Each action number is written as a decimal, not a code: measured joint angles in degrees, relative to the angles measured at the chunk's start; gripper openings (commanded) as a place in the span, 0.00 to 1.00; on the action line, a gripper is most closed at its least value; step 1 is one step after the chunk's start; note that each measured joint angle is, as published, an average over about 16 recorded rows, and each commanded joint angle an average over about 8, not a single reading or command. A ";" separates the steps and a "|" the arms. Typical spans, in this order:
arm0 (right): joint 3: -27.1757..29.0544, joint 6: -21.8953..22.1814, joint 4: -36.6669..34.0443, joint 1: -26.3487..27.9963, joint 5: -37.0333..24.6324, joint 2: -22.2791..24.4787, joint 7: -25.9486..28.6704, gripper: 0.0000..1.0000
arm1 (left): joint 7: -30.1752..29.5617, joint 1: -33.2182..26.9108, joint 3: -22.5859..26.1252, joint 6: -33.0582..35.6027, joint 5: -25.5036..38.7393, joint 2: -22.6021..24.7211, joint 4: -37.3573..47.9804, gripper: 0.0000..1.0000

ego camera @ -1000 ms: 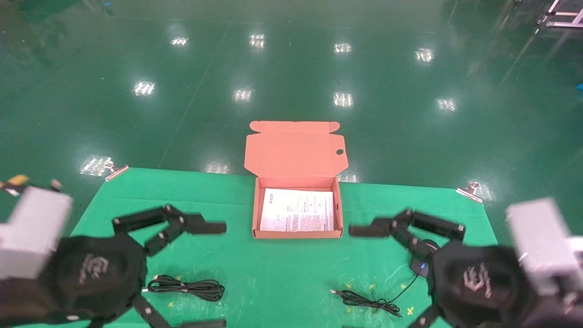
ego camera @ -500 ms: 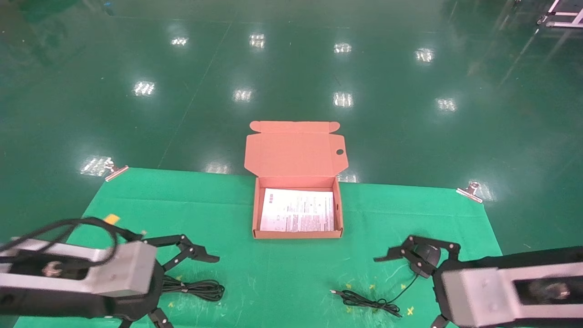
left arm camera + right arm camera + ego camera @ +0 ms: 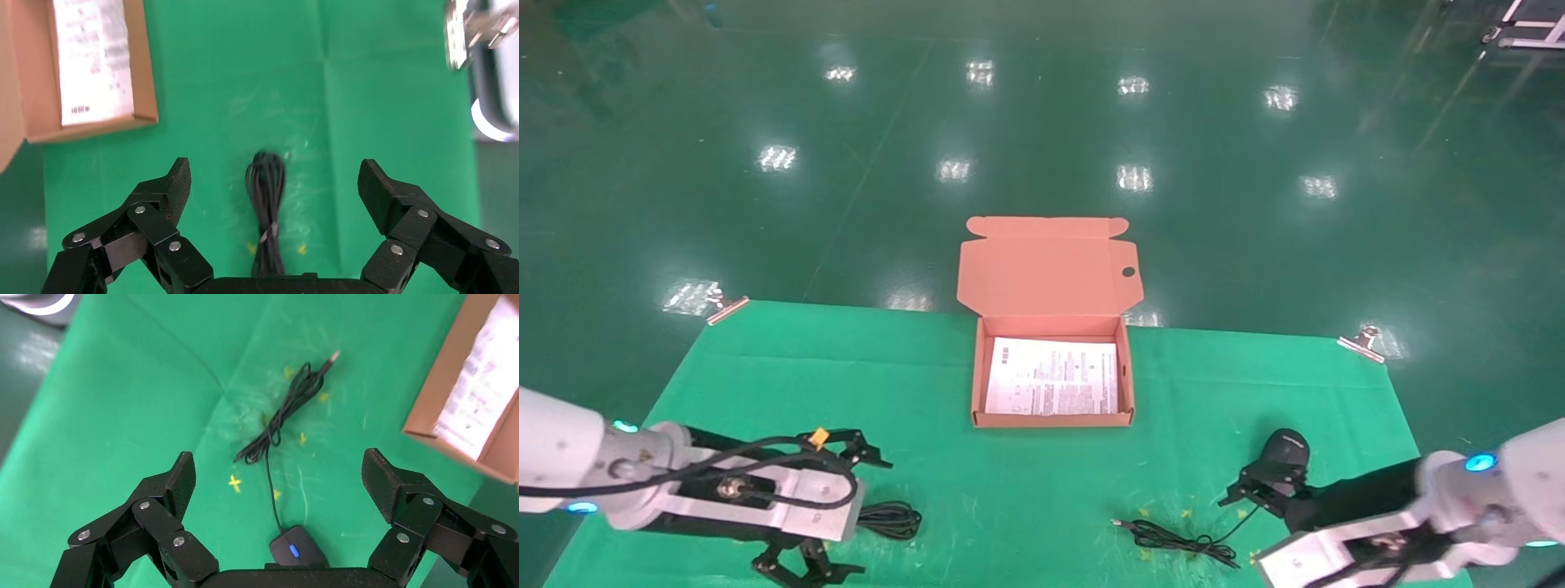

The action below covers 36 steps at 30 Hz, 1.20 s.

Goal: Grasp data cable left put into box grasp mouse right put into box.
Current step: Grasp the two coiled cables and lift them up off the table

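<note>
A green cloth covers the table (image 3: 928, 376), held by clips (image 3: 1361, 343) at its far corners. The open box (image 3: 1052, 420) stands in the middle with a printed sheet (image 3: 1052, 377) inside. The left claw (image 3: 272, 184) hangs spread over the cable (image 3: 266, 208), near left. The right claw (image 3: 278, 478) hangs spread above the mouse (image 3: 297, 548), near right.

Your head cam looks down from high up front. Both wrist cams hover close, sharing the box (image 3: 92, 122) corner.
</note>
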 measured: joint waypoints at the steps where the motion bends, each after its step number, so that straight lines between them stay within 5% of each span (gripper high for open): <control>1: -0.47 0.66 -0.03 -0.32 -1.24 -0.44 0.13 1.00 | -0.17 0.11 0.50 -0.54 1.48 0.49 0.12 1.00; 10: -2.92 6.50 -0.58 -4.05 -9.42 -3.57 4.15 1.00 | -3.99 1.44 3.63 -4.90 11.55 4.49 4.06 1.00; 19: -3.22 11.06 -2.49 -7.44 -12.72 -6.10 10.35 1.00 | -5.71 0.69 4.49 -7.73 14.87 8.90 15.46 1.00; 36: -3.51 19.28 -9.81 -11.14 -16.29 -10.28 12.61 1.00 | 4.14 -4.21 3.69 -12.63 12.72 16.97 43.20 1.00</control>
